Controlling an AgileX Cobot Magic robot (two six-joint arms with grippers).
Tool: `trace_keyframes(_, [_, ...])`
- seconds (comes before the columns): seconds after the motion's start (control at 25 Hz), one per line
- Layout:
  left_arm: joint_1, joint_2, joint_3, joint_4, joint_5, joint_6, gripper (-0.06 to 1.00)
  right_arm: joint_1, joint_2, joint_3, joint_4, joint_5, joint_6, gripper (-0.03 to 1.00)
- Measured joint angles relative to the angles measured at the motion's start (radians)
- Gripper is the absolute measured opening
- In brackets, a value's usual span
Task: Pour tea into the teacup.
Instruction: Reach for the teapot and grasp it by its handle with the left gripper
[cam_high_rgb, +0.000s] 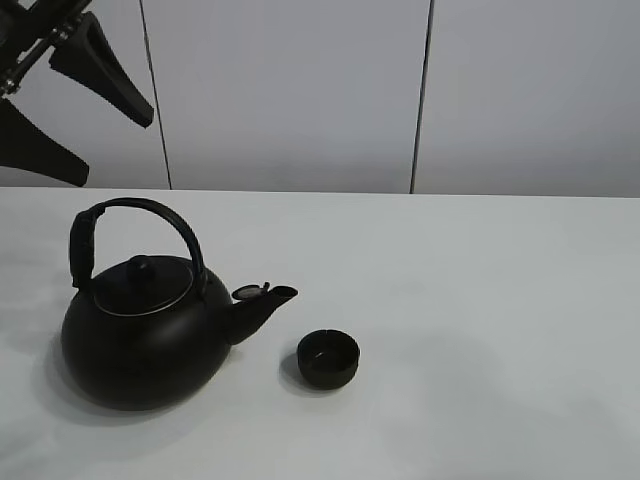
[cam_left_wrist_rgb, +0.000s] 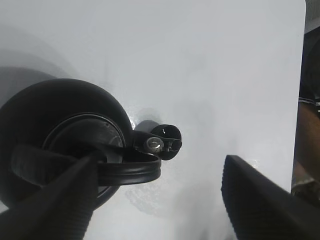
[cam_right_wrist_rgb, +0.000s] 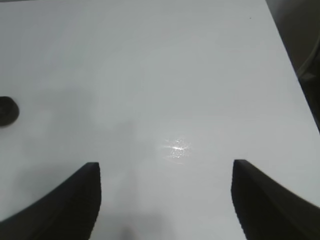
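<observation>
The teacup (cam_high_rgb: 328, 358), small, round and matte black, stands on the white table just right of the kettle's spout (cam_high_rgb: 268, 300). The big black kettle (cam_high_rgb: 140, 335) sits at the left with its arched handle (cam_high_rgb: 135, 212) upright and its lid on. My left gripper (cam_high_rgb: 118, 150) hangs open above and behind the kettle. In the left wrist view the left gripper (cam_left_wrist_rgb: 160, 165) looks straight down on the handle (cam_left_wrist_rgb: 125, 172) and lid, holding nothing. My right gripper (cam_right_wrist_rgb: 165, 167) is open over bare table. A small dark round shape (cam_right_wrist_rgb: 7, 111) at that view's edge looks like the teacup.
The white table (cam_high_rgb: 480, 300) stretches to the right of the cup. Behind it is a pale panelled wall (cam_high_rgb: 300, 90). The table's edge (cam_right_wrist_rgb: 285, 45) shows in the right wrist view, with dark floor beyond it.
</observation>
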Motion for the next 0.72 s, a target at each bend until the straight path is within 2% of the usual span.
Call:
trace_keyframes(0.32, [0.000,0.000,0.000,0.000,0.000,0.000,0.51,0.077,-0.008,0.041,-0.026,-0.042,-0.003,0.51])
trace_keyframes(0.72, [0.000,0.000,0.000,0.000,0.000,0.000,0.51,0.081,-0.008,0.043,-0.033,-0.051,0.013,0.51])
